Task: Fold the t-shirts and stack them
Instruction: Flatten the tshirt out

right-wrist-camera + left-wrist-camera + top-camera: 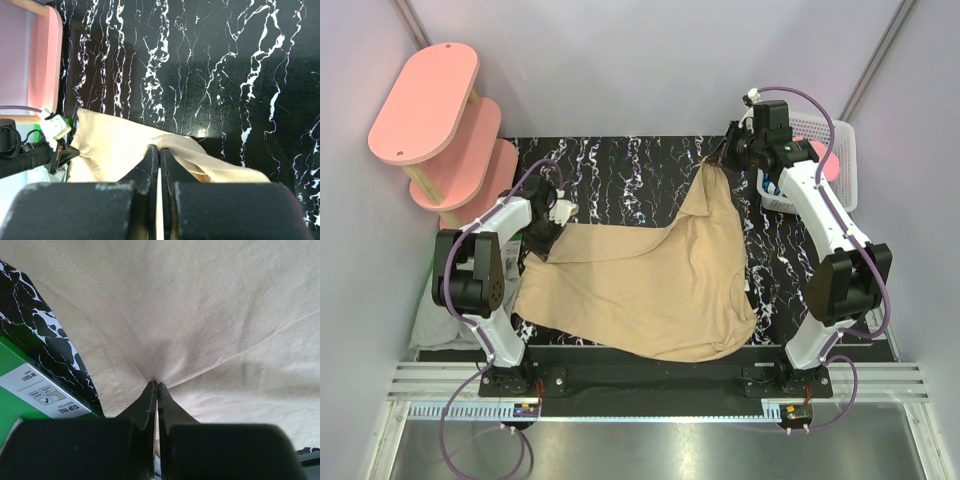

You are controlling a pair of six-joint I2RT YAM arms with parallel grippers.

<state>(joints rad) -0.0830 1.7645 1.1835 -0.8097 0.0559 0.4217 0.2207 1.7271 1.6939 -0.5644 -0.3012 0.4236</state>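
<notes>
A tan t-shirt (650, 285) lies spread over the black marbled table (620, 165). My left gripper (542, 235) is shut on its left edge, low near the table; in the left wrist view the cloth (210, 315) puckers into the closed fingertips (157, 386). My right gripper (720, 160) is shut on the shirt's far right corner and holds it lifted above the table; the cloth (115, 150) hangs from the fingertips (159, 149) in the right wrist view. A grey shirt (428, 328) lies off the table's left edge.
Pink oval shelves (440, 125) stand at the back left. A white basket (825, 160) with something pink inside stands at the back right. A green box (25, 390) shows beside the table's left edge.
</notes>
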